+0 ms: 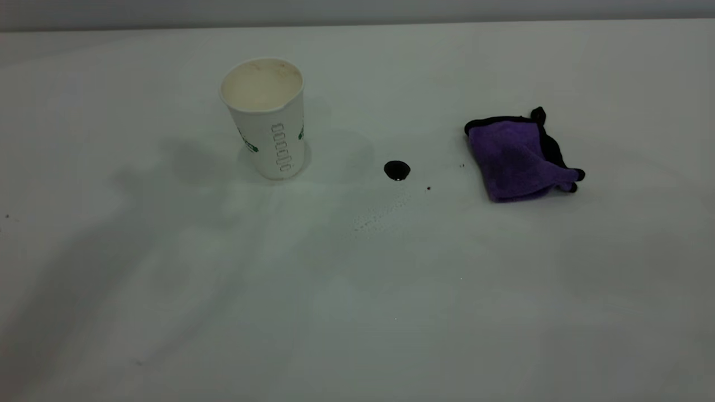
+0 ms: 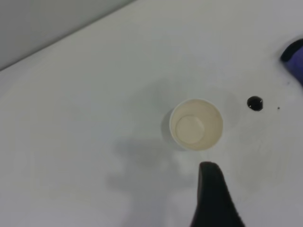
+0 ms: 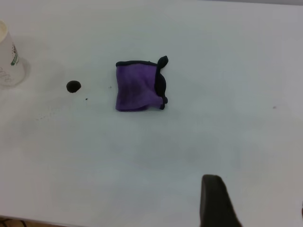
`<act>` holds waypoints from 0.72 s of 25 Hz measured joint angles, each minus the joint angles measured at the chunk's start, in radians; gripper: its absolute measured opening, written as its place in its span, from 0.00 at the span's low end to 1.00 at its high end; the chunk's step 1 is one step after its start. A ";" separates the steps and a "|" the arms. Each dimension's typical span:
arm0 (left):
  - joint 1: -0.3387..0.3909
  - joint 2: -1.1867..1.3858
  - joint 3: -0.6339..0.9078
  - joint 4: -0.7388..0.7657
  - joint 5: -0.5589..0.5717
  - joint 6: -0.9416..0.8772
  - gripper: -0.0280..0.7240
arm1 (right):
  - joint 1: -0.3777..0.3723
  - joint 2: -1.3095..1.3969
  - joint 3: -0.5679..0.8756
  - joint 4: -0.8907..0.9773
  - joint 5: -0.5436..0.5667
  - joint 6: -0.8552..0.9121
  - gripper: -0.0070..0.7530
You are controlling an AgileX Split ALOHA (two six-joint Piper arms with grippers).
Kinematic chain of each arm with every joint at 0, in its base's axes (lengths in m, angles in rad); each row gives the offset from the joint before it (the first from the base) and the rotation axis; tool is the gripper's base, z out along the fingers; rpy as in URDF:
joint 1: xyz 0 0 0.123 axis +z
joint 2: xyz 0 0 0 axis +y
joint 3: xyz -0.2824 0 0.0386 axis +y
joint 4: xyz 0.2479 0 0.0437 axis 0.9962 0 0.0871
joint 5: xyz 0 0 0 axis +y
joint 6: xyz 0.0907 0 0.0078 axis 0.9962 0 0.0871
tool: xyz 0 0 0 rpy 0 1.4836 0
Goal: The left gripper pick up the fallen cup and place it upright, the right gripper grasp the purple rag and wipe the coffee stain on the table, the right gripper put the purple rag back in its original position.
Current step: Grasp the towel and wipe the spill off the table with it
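Observation:
The cup (image 1: 262, 120) stands upright on the table (image 1: 357, 290), left of centre, with its cream inside showing. The coffee stain (image 1: 397, 170) lies to its right. The purple rag (image 1: 516, 159) lies crumpled further right. Neither gripper shows in the exterior view. My left gripper (image 2: 260, 198) hangs high above the cup (image 2: 196, 124), open and empty, with one black finger (image 2: 213, 198) in view. My right gripper (image 3: 258, 201) is open and empty, well above and back from the rag (image 3: 137, 86). The stain (image 3: 73, 86) and the cup (image 3: 9, 59) also show there.
A few tiny dark specks (image 1: 429, 188) lie between the stain and the rag. Faint droplets (image 1: 374, 218) dot the table nearer the front. The table's far edge meets a grey wall (image 1: 357, 11).

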 joint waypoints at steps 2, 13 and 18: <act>0.000 -0.073 0.070 0.000 0.000 -0.009 0.70 | 0.000 0.000 0.000 0.000 0.000 0.000 0.63; 0.000 -0.424 0.704 0.000 0.000 -0.013 0.70 | 0.000 0.000 0.000 0.000 0.000 0.000 0.63; 0.000 -0.536 0.991 0.000 0.000 -0.017 0.70 | 0.000 0.000 0.000 0.000 0.000 0.000 0.63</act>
